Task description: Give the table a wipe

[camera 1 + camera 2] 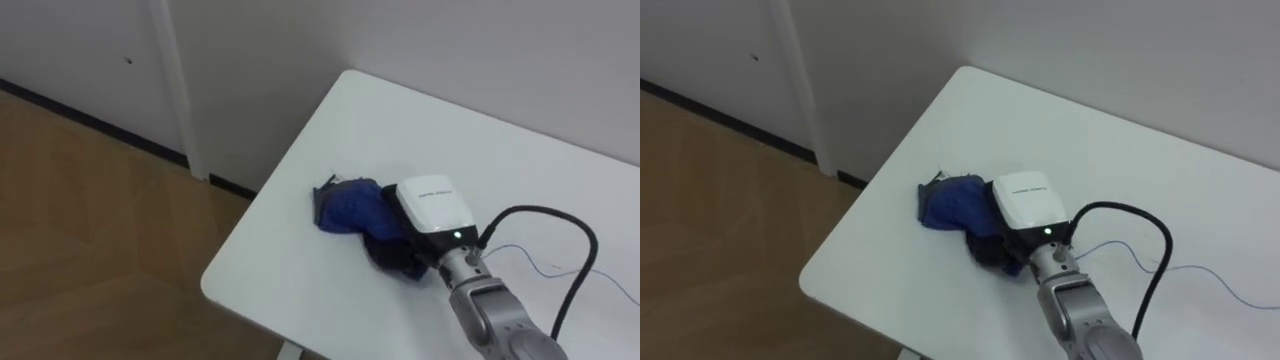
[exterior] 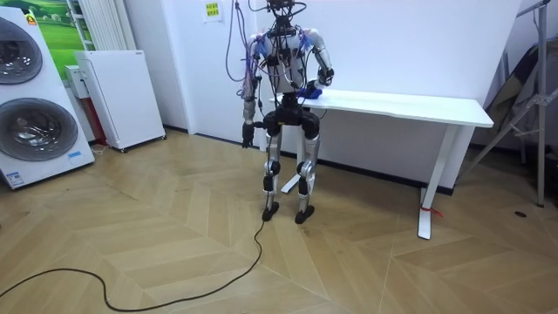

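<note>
A bunched blue cloth (image 1: 350,208) lies on the white table (image 1: 400,120), close to its left end and front edge. My right hand (image 1: 435,205) rests on the cloth's right side, its white back plate facing up and the arm reaching in from the lower right. In the room view I stand at the table's left end (image 2: 349,98), with the right hand (image 2: 316,85) over the cloth (image 2: 307,90). My left hand (image 2: 248,133) hangs beside my hip, away from the table.
The table's front corner (image 1: 205,285) drops off to wooden floor (image 1: 90,220). A thin wire (image 1: 540,262) lies on the tabletop at the right. Two washing machines (image 2: 35,105) and a white cabinet (image 2: 118,96) stand along the wall, and a folded metal frame (image 2: 523,96) is by the table's far end.
</note>
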Tool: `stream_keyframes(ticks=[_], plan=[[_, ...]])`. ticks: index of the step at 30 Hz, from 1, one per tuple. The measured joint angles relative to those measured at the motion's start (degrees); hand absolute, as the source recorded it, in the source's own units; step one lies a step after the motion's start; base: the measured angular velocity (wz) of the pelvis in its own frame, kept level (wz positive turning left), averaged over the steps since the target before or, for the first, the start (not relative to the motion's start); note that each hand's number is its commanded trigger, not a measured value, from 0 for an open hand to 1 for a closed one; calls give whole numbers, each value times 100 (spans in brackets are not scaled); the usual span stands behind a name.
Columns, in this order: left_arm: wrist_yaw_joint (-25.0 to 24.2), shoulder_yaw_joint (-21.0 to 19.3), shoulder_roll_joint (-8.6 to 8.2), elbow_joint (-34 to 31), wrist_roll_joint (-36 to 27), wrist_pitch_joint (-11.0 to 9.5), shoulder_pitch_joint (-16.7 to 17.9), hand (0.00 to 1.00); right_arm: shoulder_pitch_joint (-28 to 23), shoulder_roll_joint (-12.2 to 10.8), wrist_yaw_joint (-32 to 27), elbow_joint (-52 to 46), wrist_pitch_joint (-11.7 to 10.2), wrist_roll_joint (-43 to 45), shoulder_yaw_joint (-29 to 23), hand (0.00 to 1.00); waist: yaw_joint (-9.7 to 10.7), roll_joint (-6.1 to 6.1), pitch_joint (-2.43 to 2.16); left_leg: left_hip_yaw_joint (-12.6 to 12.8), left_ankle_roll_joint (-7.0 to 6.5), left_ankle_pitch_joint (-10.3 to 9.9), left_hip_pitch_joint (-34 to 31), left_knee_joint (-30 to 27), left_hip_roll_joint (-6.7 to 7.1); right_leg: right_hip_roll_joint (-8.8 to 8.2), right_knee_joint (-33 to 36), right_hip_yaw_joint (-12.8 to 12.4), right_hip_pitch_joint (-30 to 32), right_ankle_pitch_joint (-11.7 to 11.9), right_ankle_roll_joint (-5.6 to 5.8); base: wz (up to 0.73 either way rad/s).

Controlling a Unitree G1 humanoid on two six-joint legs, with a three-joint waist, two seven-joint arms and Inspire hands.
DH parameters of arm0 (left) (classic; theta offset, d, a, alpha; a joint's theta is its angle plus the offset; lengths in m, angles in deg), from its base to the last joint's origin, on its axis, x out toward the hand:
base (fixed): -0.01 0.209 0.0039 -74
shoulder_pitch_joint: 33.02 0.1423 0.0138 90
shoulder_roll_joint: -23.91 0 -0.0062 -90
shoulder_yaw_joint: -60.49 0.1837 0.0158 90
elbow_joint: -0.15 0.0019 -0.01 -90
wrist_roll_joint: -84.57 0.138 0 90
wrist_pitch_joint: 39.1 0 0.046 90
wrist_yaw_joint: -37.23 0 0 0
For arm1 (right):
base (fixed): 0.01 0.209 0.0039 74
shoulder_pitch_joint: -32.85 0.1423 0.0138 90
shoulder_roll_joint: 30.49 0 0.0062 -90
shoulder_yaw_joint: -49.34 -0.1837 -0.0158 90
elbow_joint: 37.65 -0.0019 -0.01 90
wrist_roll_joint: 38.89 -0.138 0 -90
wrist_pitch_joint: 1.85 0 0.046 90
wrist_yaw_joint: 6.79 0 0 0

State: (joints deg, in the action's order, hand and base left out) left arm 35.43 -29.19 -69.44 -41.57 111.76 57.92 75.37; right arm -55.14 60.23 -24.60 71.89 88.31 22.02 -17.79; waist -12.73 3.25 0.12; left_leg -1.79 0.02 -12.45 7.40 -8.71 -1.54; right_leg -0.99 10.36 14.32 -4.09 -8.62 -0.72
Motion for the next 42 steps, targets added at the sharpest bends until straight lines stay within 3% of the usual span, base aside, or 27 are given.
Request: stream_keyframes(ticks=[6,10,15,18,23,26,29,32,34,38,42], plan=[[46,0,-23,-42,-5,7,16,0,-134,-2,-200,97,-39,8,-159,100,12,-158,-40,-1,-25,-11,-4,-2,38,-56,33,28,-11,-28,46,4],[146,12,-59,-68,-3,29,23,0,-217,-20,-421,266,-45,-84,-182,100,60,-310,-26,7,-69,-37,105,4,54,-69,12,14,-160,-47,77,7],[349,332,-77,-111,-16,153,19,0,-96,-235,-532,436,83,-698,-153,100,95,-363,-37,9,-70,-38,124,4,52,-65,11,27,-185,-53,81,0],[422,338,-188,-111,-41,191,34,0,-80,-361,-477,415,193,-1036,-155,100,83,-359,-35,16,-70,-38,124,8,49,-52,5,0,-177,-53,81,-2],[545,402,-269,-112,-54,274,133,0,49,-397,-314,502,232,-1694,-200,100,161,-358,-33,21,-70,-38,135,-1,44,-51,5,11,-191,-52,80,1],[546,393,-267,-404,-24,301,237,0,27,-413,-323,728,-2,-2029,-391,100,202,-361,-26,6,-73,-40,119,-3,49,-75,6,47,-191,-53,81,8],[545,376,-255,-404,2,300,375,0,-33,-411,-547,1130,-380,-2344,-688,100,314,-390,-24,8,-75,-40,177,0,75,-98,-49,4,-295,-72,112,22],[598,195,-261,-262,41,369,458,0,-422,-368,-1095,1366,-520,-2534,-1323,100,379,-396,-33,28,-90,-33,285,9,134,-160,-97,-21,-427,-141,185,29],[608,-177,-246,-134,157,432,534,0,-761,-251,-1664,1610,-680,-2727,-1790,100,488,-392,-54,97,-142,-22,330,7,172,-204,-88,-33,-527,-166,225,23],[655,-619,-253,-108,405,449,671,0,-996,-58,-2208,2046,-780,-2887,-2356,100,645,-381,-78,319,-160,-29,395,6,197,-227,-81,-317,-589,-186,261,7],[648,-1071,-269,-114,534,433,630,0,-1045,-1,-2306,2544,-816,-2887,-2948,100,862,-299,-160,339,-200,-54,418,5,195,-232,-62,-331,-611,-194,273,1]])
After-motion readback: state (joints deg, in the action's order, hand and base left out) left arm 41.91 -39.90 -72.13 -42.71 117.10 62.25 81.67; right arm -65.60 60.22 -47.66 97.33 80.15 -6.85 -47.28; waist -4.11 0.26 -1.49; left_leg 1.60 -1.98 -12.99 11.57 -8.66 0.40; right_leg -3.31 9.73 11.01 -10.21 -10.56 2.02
